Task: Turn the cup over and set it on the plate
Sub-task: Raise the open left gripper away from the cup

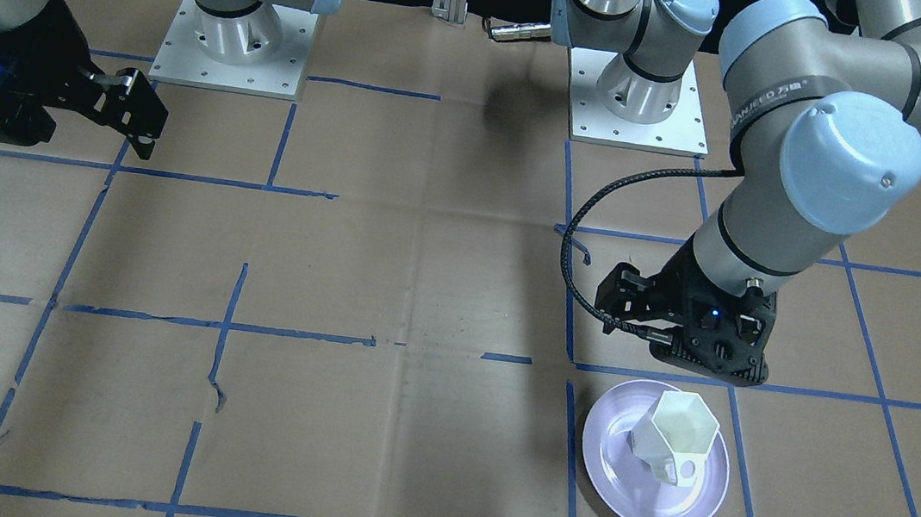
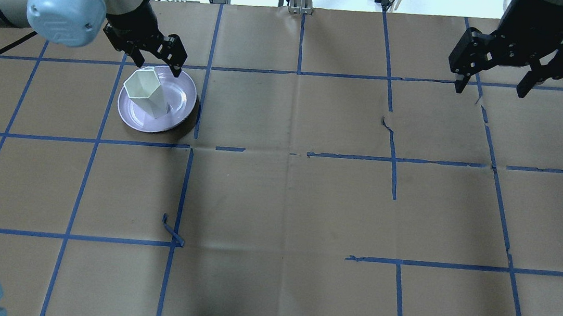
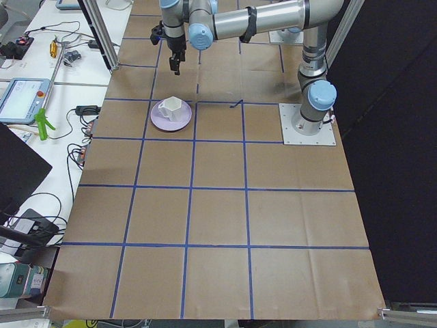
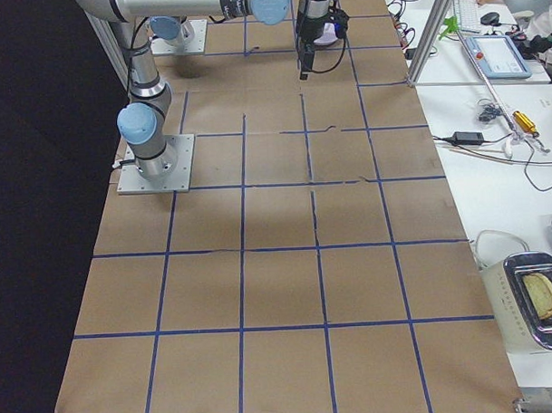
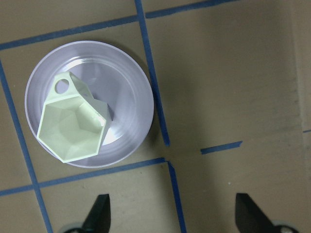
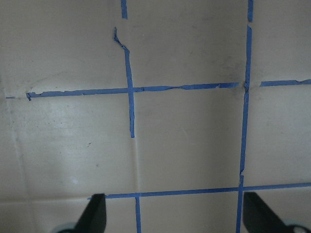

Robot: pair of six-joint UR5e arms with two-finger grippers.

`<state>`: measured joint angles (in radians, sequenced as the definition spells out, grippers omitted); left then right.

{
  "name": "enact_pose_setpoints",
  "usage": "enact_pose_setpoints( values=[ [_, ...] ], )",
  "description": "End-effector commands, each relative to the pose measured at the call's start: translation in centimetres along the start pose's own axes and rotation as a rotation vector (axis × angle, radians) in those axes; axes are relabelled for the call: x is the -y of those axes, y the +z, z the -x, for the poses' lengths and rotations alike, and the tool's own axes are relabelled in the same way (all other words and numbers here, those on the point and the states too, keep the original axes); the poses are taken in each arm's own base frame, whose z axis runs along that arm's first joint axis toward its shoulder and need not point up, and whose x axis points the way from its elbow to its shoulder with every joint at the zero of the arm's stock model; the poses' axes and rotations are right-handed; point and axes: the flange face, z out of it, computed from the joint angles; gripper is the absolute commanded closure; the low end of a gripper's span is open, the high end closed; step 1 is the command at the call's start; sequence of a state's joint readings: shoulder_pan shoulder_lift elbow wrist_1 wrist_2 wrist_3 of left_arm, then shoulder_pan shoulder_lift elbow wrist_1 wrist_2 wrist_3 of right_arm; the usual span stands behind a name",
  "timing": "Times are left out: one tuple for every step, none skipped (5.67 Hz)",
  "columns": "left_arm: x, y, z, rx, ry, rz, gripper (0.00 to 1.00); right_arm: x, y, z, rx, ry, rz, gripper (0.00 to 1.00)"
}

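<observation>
The white faceted cup (image 1: 674,439) stands upright with its hexagonal rim up on the pale lavender plate (image 1: 618,476). Its handle points toward the operators' side. In the overhead view the cup (image 2: 146,92) sits on the plate (image 2: 183,100) at the far left of the table. My left gripper (image 2: 159,67) hovers above the plate's far edge, open and empty. In the left wrist view the cup (image 5: 73,124) and plate (image 5: 129,92) lie ahead of the open gripper (image 5: 172,206). My right gripper (image 2: 489,90) hangs open and empty over the far right of the table (image 6: 175,211).
The table is covered with brown paper (image 2: 287,205) marked by a blue tape grid, torn in places. The two arm bases (image 1: 234,42) (image 1: 639,97) stand at the robot's edge. Desks with cables and devices stand along the table side opposite the arm bases, and a metal tray (image 4: 538,297) lies off the table.
</observation>
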<state>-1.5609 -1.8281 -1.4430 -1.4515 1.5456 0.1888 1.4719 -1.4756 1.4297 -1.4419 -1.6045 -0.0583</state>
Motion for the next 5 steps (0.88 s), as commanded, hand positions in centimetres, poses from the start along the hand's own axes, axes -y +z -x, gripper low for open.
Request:
enact_pose_setpoints(
  values=[
    [-4.1, -5.9, -2.7, -0.002, -0.051, -0.013, 0.02, 0.0, 0.0, 0.0, 0.0, -0.001, 0.0, 0.0],
    [-6.3, -7.5, -2.9, -0.004, -0.055, 0.01, 0.02, 0.0, 0.0, 0.0, 0.0, -0.001, 0.0, 0.0],
    [-7.4, -7.9, -3.1, 0.004, -0.049, 0.008, 0.02, 0.0, 0.0, 0.0, 0.0, -0.001, 0.0, 0.0],
    [-7.7, -8.1, -3.1, 0.009, -0.044, 0.006, 0.02, 0.0, 0.0, 0.0, 0.0, -0.001, 0.0, 0.0],
    [-7.7, -8.3, -2.6, 0.022, -0.045, 0.001, 0.02, 0.0, 0.0, 0.0, 0.0, -0.001, 0.0, 0.0]
  ],
)
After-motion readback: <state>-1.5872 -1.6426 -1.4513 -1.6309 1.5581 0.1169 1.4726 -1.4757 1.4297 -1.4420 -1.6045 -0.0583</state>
